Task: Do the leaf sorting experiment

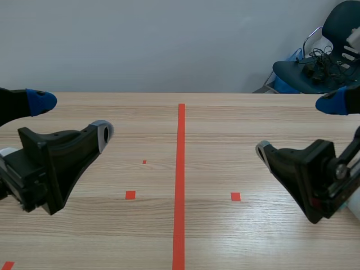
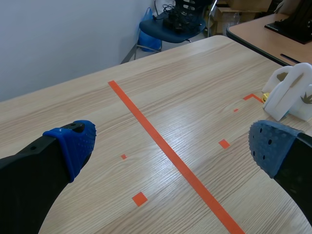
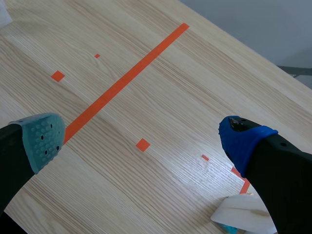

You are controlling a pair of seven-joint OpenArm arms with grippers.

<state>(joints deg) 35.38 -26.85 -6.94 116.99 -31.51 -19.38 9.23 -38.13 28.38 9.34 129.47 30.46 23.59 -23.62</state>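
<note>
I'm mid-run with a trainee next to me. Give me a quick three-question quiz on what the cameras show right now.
1. True or false: the left gripper is shut on a leaf card.
2. Pick one. The white plastic stand with a leaf picture is:
A) pressed between the left gripper's fingers
B) standing on the light wooden table, ahead of the left gripper and off to one side
C) lying on a blue chair
3. Fill in: the right gripper hangs over the table with its fingers ____.

Key: 1 false (it is open and holds nothing); 2 B; 3 open.
</note>
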